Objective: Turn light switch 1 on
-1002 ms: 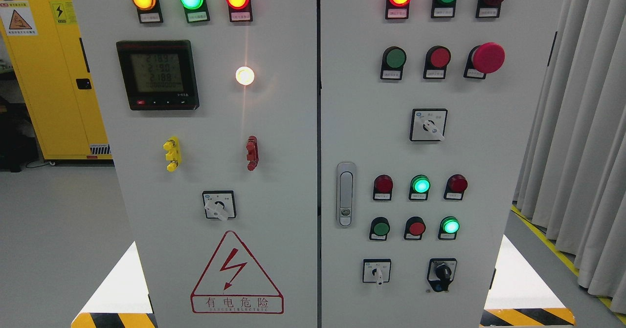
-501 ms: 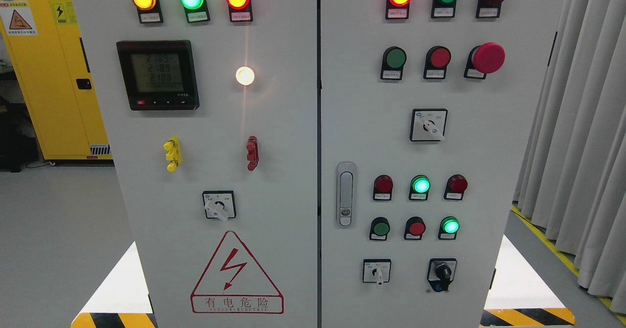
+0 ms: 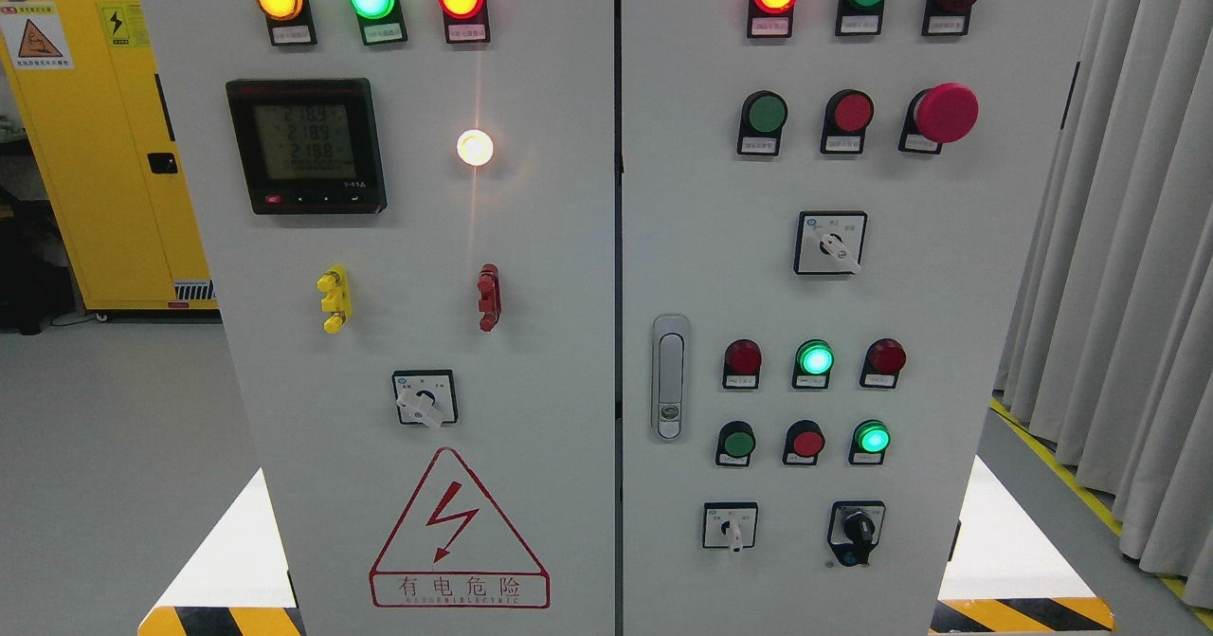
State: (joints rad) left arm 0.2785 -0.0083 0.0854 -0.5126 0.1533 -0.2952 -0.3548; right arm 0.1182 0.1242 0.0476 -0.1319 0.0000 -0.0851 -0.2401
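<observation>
A grey electrical cabinet (image 3: 569, 352) with two doors fills the head view. Rotary selector switches sit on it: one on the left door (image 3: 425, 398), one at mid right (image 3: 830, 243), a small white one at the lower right (image 3: 730, 526) and a black knob (image 3: 857, 531) beside it. Which of them is light switch 1 I cannot tell, the labels being too small to read. Lit lamps show along the top of both doors, a white lamp (image 3: 474, 147) glows on the left door, and two green lamps (image 3: 815, 358) shine at the lower right. No robot hand or arm is in the picture.
A red mushroom stop button (image 3: 945, 112) juts out at the upper right. A door latch (image 3: 670, 376) sits by the seam. A yellow cabinet (image 3: 95, 134) stands behind at the left, grey curtains (image 3: 1128, 238) hang at the right, and striped floor markings (image 3: 1023, 612) flank the base.
Only the digits on the meter display flicker slightly; nothing else has moved.
</observation>
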